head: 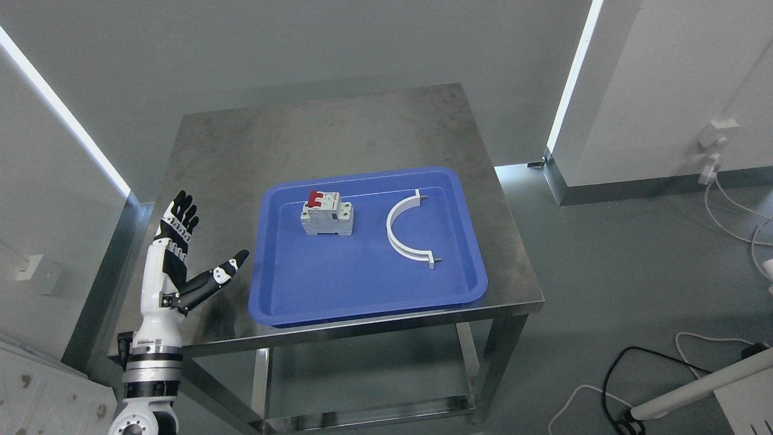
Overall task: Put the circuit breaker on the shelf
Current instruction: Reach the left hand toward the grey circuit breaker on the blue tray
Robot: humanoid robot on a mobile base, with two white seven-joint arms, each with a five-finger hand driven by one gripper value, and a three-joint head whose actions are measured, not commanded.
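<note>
left hand [175, 254] fingers spread, empty; the white circuit breaker with red switches [327, 214] stands in the blue plastic tray [362, 284], well beyond the thumb. a sideways reach may topple it.

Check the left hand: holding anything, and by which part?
Nothing. The left hand hovers left of the blue plastic tray, fingers spread; the grey circuit breaker with red switches sits untouched in the tray.
</note>
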